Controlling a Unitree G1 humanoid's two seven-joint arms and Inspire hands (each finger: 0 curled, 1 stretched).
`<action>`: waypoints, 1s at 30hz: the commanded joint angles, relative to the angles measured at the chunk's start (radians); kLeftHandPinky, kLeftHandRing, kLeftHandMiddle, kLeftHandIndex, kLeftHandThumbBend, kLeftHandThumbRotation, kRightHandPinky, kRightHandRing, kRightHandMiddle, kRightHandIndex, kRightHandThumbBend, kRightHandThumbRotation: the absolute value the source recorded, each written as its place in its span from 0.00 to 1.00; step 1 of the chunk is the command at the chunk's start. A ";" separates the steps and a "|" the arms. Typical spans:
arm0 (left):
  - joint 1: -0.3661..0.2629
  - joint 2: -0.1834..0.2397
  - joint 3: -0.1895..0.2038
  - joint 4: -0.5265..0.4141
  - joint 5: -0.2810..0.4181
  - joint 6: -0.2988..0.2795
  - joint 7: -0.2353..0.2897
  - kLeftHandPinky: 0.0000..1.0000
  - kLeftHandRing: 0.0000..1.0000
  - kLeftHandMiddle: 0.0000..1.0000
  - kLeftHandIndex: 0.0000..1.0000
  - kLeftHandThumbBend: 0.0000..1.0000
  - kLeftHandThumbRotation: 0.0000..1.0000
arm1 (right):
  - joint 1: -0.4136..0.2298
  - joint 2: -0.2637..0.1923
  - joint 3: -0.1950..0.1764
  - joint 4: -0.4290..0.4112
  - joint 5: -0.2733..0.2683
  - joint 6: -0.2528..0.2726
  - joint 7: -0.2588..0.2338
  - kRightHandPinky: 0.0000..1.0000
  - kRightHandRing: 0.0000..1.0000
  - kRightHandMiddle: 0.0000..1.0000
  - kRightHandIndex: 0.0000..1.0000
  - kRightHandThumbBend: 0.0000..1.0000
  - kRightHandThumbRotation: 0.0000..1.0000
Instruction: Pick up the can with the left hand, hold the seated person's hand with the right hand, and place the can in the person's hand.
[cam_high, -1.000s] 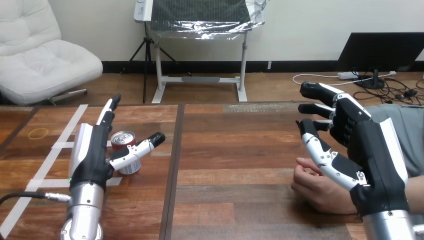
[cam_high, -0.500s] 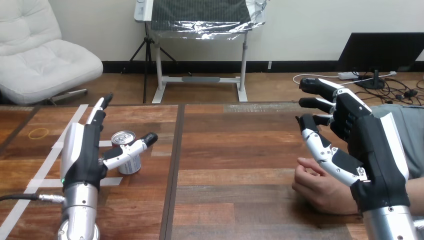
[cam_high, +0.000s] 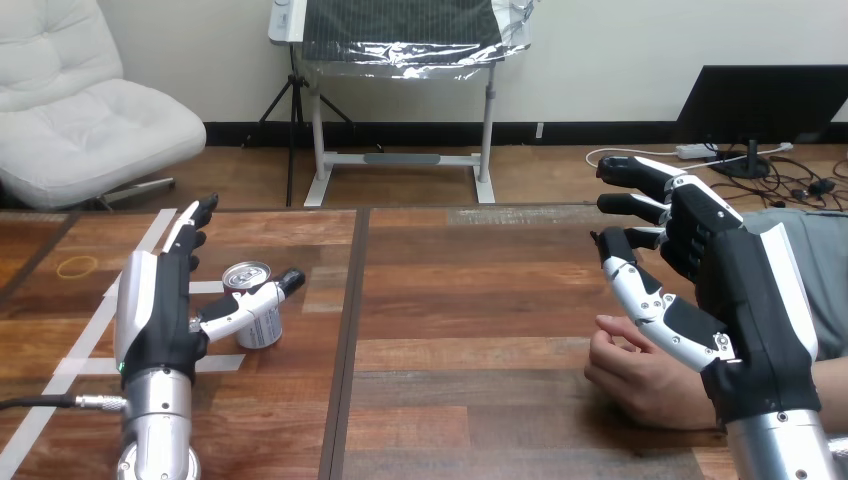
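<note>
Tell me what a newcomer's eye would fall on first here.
Two open robot hands stand out. The left hand at the view's left stands upright beside a can on the wooden table, its thumb across the can's front. At the right, the right hand hangs over the person's hand resting on the table, no fingers curled round it.

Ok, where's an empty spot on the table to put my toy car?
The wide bare stretch of table between the can and the person's hand is free. It's crowded around the can, beside the left hand, and at the right hand.
</note>
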 joint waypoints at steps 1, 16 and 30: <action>-0.103 0.004 0.015 0.039 -0.034 -0.034 0.013 0.83 0.87 0.89 0.87 0.86 0.32 | -0.077 -0.020 -0.010 -0.007 -0.002 -0.009 0.001 0.63 0.76 0.80 0.75 0.30 0.00; -0.170 0.015 0.005 0.141 -0.062 -0.020 -0.005 0.83 0.86 0.88 0.87 0.85 0.34 | -0.079 -0.025 -0.009 -0.005 -0.006 -0.017 0.006 0.62 0.75 0.79 0.73 0.31 0.00; -0.233 0.036 -0.025 0.233 -0.052 -0.015 -0.068 0.84 0.88 0.89 0.88 0.86 0.37 | -0.076 -0.024 -0.008 -0.010 -0.001 -0.010 0.002 0.62 0.75 0.78 0.72 0.31 0.00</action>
